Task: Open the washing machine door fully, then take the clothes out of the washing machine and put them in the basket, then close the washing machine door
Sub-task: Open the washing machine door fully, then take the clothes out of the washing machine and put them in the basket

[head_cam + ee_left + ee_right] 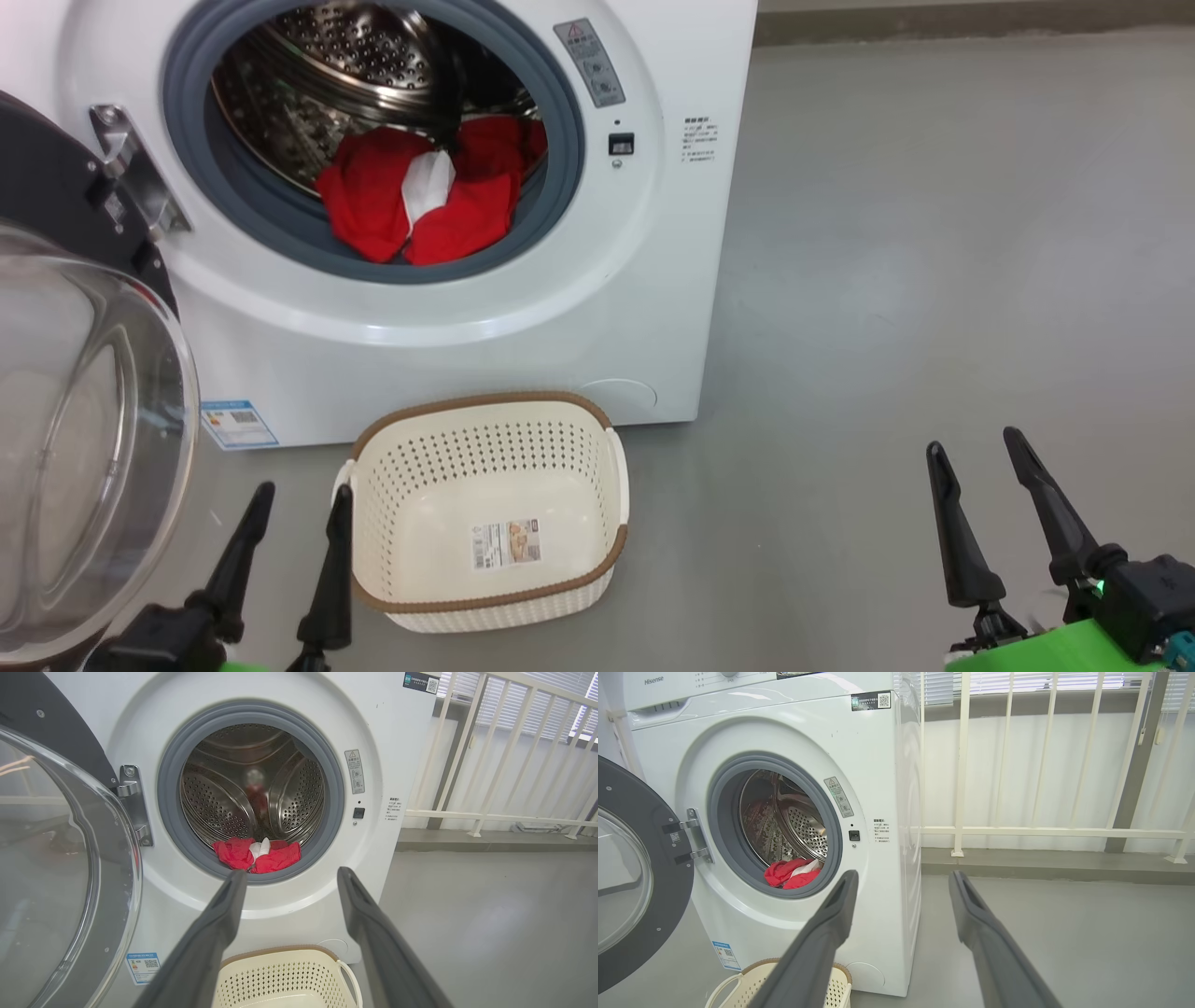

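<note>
- I see the clothes [420, 191] lying at the front bottom of the steel drum [355, 56]. They are a red heap with a white piece in the middle, and they rest against the lower lip of the grey gasket [280, 224].
- The washing machine door [84, 448] stands swung out on its hinge at my left, clear of the opening. Its glass bowl bulges toward my head camera.
- The washing machine [560, 308] sits square ahead, with a blue label [238, 425] low on its front near the door's edge.
- The basket [420, 485] stands upright on the floor [887, 280], just in front of the machine and below the opening. It holds only a sticker [507, 544] on its bottom.
- My left gripper [303, 490] hangs low between the door and the basket, fingers spread apart and holding nothing. Its inner finger is just beside the basket's left rim, and I cannot tell whether they touch.
- My right gripper [973, 441] is well off to the right over bare floor, fingers likewise apart and empty.
- From the right wrist I see a white railing [1017, 830] beyond the machine's side.
</note>
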